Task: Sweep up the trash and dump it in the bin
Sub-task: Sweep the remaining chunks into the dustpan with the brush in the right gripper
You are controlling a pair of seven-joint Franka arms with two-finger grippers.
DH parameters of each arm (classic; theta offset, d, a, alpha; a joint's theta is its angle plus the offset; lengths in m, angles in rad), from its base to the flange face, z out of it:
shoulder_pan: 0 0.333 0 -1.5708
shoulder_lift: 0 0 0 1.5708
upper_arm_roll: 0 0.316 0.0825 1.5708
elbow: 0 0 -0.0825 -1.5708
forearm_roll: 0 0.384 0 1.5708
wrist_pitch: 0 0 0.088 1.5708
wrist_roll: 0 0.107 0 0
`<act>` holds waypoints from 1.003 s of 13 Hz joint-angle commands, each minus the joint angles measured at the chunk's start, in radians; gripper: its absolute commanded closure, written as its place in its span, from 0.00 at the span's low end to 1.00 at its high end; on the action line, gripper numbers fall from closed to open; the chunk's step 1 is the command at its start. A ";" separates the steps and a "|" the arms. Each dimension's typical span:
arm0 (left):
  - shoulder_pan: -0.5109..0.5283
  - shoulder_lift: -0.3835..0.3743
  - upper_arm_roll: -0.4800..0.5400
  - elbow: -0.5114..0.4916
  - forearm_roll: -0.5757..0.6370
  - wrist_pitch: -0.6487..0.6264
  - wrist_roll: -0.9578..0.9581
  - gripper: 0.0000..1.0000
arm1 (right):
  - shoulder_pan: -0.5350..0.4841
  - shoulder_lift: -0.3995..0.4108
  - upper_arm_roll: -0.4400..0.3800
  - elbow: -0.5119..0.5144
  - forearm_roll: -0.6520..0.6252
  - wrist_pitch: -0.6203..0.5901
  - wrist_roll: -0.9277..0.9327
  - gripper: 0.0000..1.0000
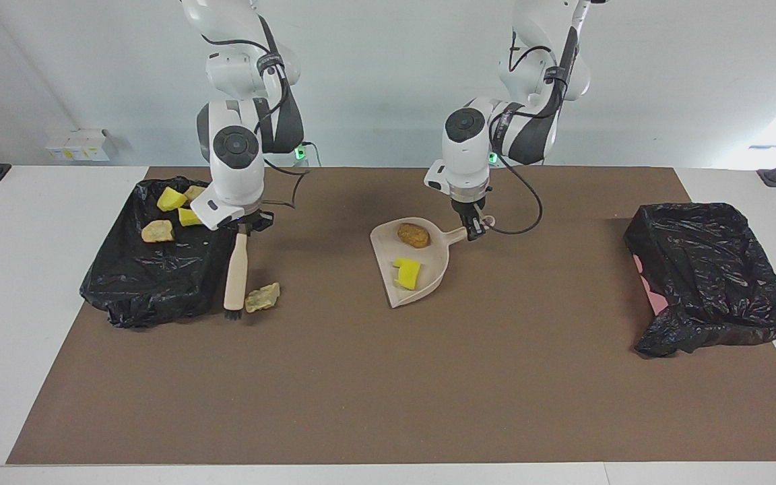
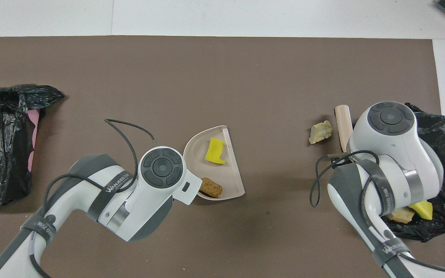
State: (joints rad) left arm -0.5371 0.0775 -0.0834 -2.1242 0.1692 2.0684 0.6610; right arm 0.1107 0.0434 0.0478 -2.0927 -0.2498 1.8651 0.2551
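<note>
my right pincer is clamped tight on the handle of a beige brush, over the mat at the right arm's end of the table. the brush slants, closer to level than upright, bristles down at the mat, just beside the lined bin there. a pale lump of trash lies on the mat close beside the bristles; in the overhead view it sits at about nine o'clock from the brush head, and i cannot tell whether the two touch.

my left pincer is closed on the handle of the beige dustpan, near the middle of the table. the pan rests on the brown mat with its open mouth turned toward the right arm's end. inside it are a yellow sponge chunk and a brown peanut-shaped lump; the lump lies nearer the handle, the sponge nearer the mouth. seen from overhead, the sponge is at roughly twelve o'clock from the brown lump.

the bin by my right arm already holds four scraps: two yellow sponge pieces and two pale lumps, one of them partly hidden by my wrist. a second bin lined with black plastic stands at the left arm's end of the table, well apart from the dustpan, a strip of pink showing at its edge.
</note>
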 commanded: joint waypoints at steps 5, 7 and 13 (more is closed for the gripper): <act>0.017 0.008 -0.004 0.017 -0.014 -0.004 -0.009 1.00 | -0.045 0.044 0.015 -0.009 0.023 0.029 -0.094 1.00; 0.019 0.008 -0.003 0.017 -0.014 -0.004 -0.008 1.00 | -0.028 0.035 0.021 -0.035 0.085 0.023 -0.103 1.00; 0.019 0.005 -0.004 0.006 -0.014 -0.001 -0.008 1.00 | 0.167 -0.013 0.026 -0.075 0.291 -0.017 -0.197 1.00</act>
State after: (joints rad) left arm -0.5286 0.0803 -0.0833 -2.1235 0.1656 2.0683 0.6609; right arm 0.2384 0.0802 0.0730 -2.1218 -0.0095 1.8508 0.1196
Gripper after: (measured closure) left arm 0.683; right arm 0.744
